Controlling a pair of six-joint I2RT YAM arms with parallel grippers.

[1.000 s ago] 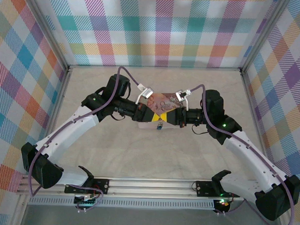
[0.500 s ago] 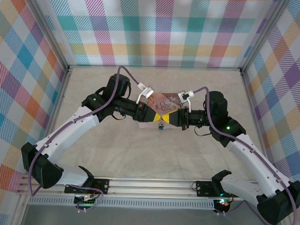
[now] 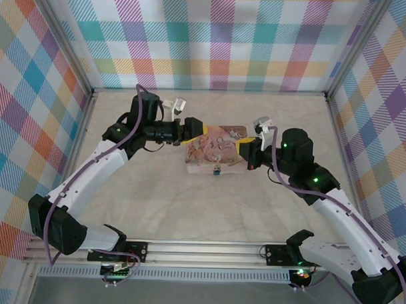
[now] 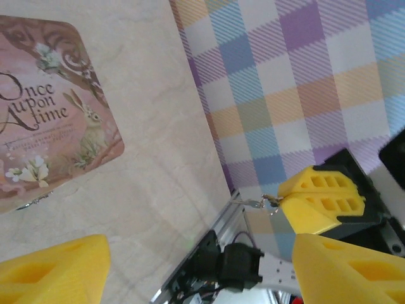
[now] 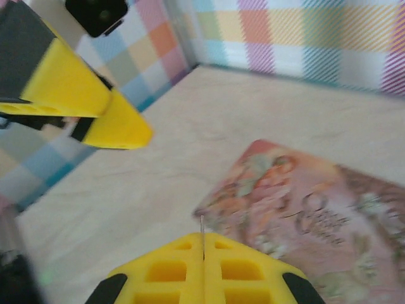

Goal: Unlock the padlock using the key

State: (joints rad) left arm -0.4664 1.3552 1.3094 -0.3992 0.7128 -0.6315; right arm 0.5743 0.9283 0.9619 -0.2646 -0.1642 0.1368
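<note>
Tightly, right hand (image 5: 202, 244) pinches key (image 4: 255, 202); left hand (image 3: 200, 129) wide.

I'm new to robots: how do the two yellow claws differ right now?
The left gripper is wide open and empty; the right gripper is shut, pinching the key. The left gripper hangs at the far-left corner of the pink tin, the right gripper at its right end. Both are yellow-tipped.
</note>
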